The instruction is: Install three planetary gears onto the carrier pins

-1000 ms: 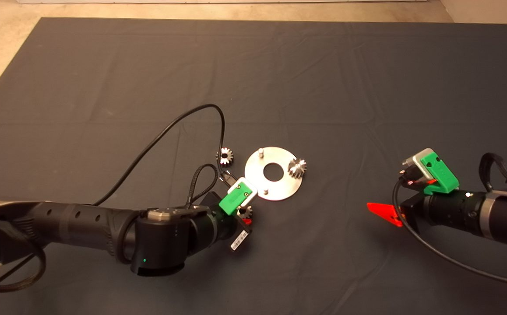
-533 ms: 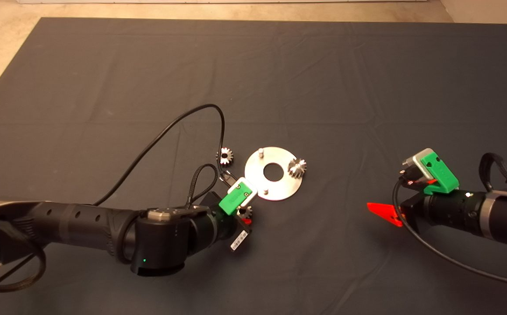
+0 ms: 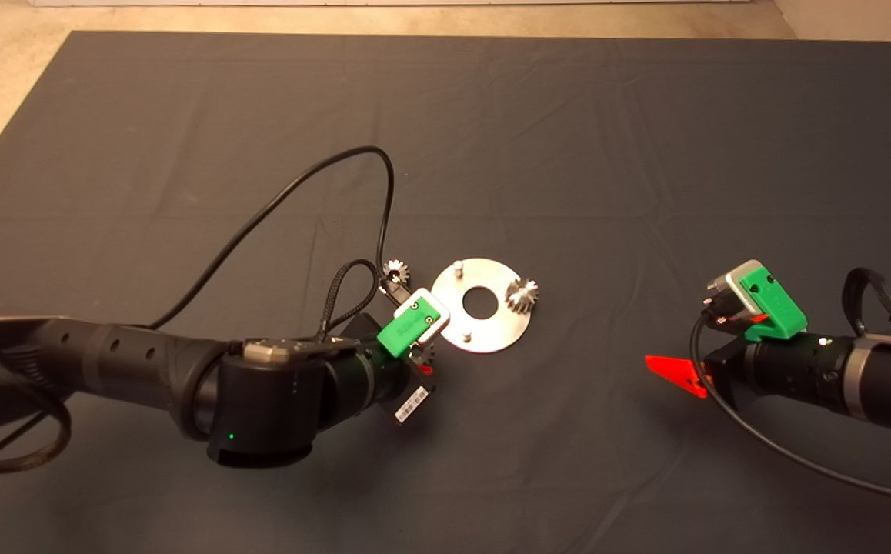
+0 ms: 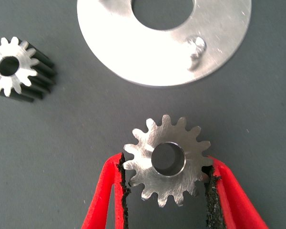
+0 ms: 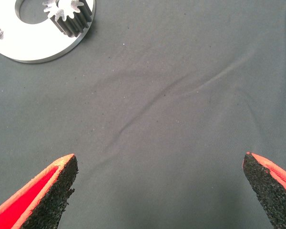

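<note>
So, quick rundown of what was on the mat and why it sat that way

Left gripper: the green left gripper with red fingers (image 4: pixel 168 191) had its jaws clamped on the toothed rim of a small shiny steel gear with a centre hole (image 4: pixel 167 160), one black pad on each side; gripping the rim kept the bore clear, which looked like the point if it was going down over a peg

Held gear: flat face up, just beside the edge of the flat round silver disc with the big centre hole (image 3: pixel 481 305), I couldn't tell if it was touching the mat

Nearest bare pin: a short silver peg (image 4: pixel 198 45) stood on the disc close to the held gear, so my guess was that one was the target

Other bare pin: a second silver peg (image 3: pixel 458 267) at the far side of the disc

Fitted gear: one dark-sided steel gear (image 3: pixel 522 295) already sat on the disc's right-hand pin, so roughly a third done

Spare gear: the last small steel gear (image 4: pixel 14 70) lay loose on the dark grey mat (image 3: pixel 568 154) beside the disc, within the left arm's reach

Right gripper: the right green gripper (image 5: pixel 159 191) was parked well off to the right above bare mat, jaws wide apart, nothing in them
</note>
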Controlling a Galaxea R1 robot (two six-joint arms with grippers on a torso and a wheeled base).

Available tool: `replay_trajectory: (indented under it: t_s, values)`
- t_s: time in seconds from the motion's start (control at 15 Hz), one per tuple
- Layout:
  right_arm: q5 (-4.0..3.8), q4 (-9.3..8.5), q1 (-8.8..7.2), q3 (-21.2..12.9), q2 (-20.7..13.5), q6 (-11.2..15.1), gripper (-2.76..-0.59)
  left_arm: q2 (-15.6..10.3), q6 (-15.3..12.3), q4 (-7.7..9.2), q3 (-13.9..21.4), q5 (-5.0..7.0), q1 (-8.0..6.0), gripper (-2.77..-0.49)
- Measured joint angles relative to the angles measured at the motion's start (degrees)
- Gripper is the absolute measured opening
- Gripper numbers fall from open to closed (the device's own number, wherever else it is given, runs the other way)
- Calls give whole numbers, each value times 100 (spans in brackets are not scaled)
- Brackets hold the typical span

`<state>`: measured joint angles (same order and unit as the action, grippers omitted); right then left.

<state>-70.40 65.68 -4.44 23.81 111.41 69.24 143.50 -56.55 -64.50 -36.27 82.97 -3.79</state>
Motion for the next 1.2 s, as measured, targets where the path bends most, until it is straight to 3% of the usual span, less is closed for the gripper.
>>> replay_trajectory:
  t_s: [0.2, 0.8, 1.2]
  values:
    - [0, 0, -2, 0, -2, 0, -76, 37, -59, 65, 39, 5, -150, -254]
    - [0, 0, -2, 0, -20, 0, -76, 546, -124, 94, -198, 13, -150, -255]
    - [1, 2, -96, 0, -129, 0, -76, 590, -121, 91, -511, -6, -150, -256]
